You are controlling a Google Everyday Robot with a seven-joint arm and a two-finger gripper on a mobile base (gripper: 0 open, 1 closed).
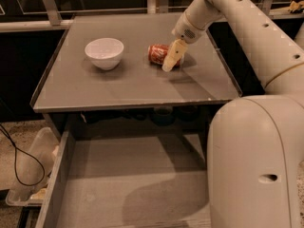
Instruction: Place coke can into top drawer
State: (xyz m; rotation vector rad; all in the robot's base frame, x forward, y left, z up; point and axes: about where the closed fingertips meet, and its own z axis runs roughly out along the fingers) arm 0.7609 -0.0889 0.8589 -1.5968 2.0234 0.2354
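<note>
Camera view: hand (169,64) is down at the can (156,53), which lies on its side on the counter (118,87); can't tell if it's gripping. Best to take the can squarely across its body, lift it clear of the counter edge, then lower it into the open drawer (133,184). One can, one bowl (104,52), one drawer.

No text, brand, number or sign can be read. Pale marks are seen on the coke can (156,53), which is laid on its side toward the far right corner of the counter (118,87), but no letters can be made out. The gripper (169,62) is positioned at the can's right end.
</note>
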